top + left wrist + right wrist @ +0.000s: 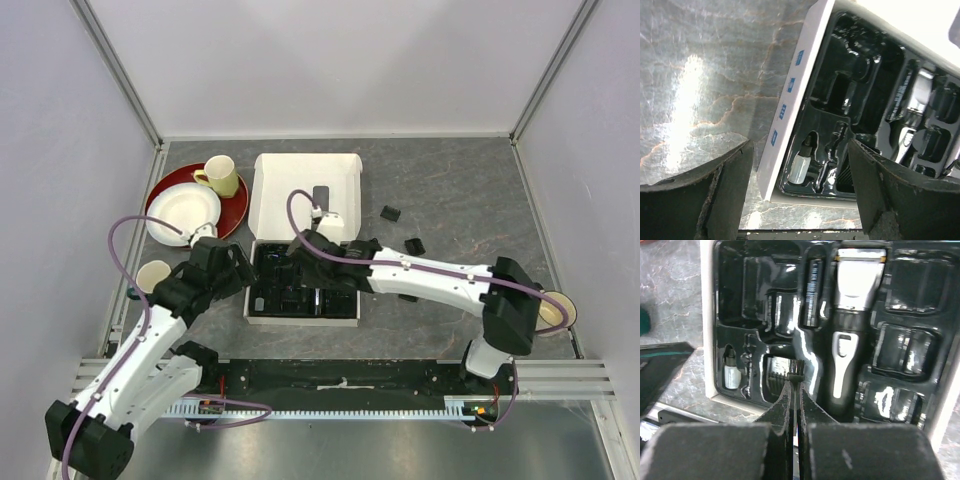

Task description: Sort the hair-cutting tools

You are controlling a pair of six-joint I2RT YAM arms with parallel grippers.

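Note:
The black-and-silver clipper lies in a slot of the black moulded tray, inside the white box. My right gripper hovers over the tray, shut on the thin black brush, whose bristle head sticks out past the fingertips. A comb attachment sits in the slot left of the clipper. Three more comb attachments lie loose on the table right of the box. My left gripper is open above the box's near-left corner, holding nothing. The cord is not visible.
A small white bottle stands in the tray's corner slot. The box lid lies open behind, with a cut-out window in it. A red plate with a white dish and a yellow cup sits at back left.

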